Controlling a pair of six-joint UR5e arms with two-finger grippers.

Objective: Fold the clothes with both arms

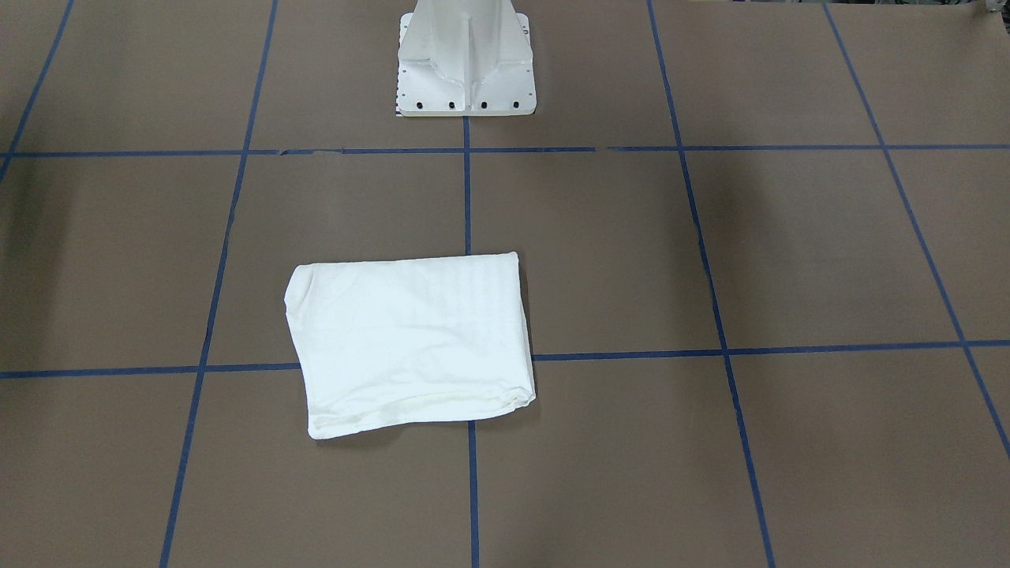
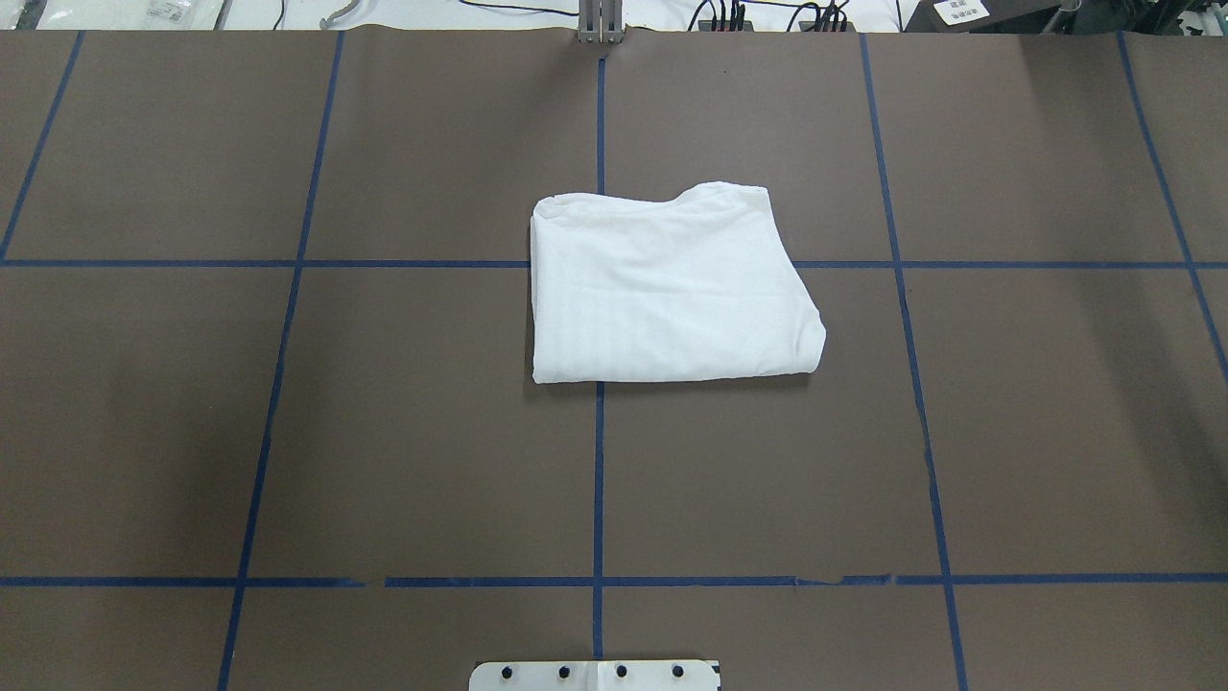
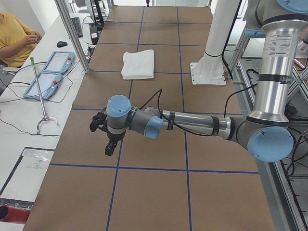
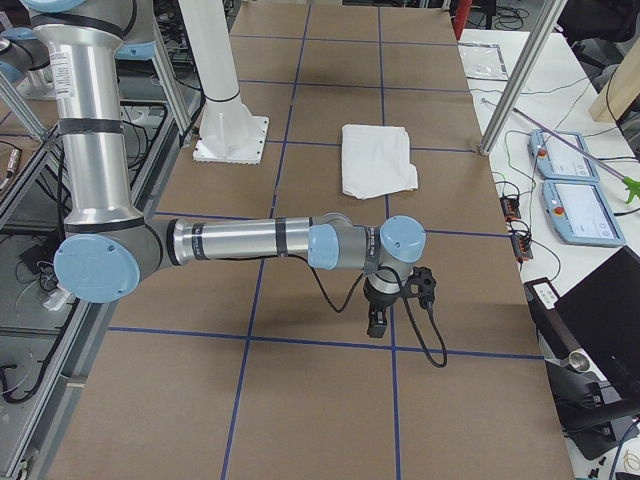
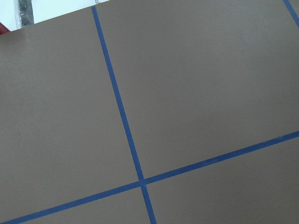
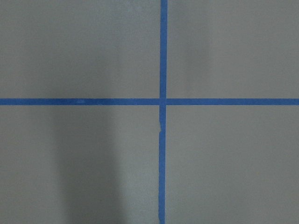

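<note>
The table (image 2: 432,432) carries a brown covering marked with a blue tape grid (image 2: 598,461). A white bench (image 3: 14,120) alongside it holds two teach pendants (image 3: 44,83).

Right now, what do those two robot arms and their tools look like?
The left arm and right arm are silver-grey tubes with round light blue joint caps. Each ends in a small black tool: left tool, right tool. A thin black cable loops alongside.

No text is legible. A white label (image 2: 960,11) at the overhead view's top right and small print on the upright tube of the left arm (image 3: 278,48) are too small to read.
</note>
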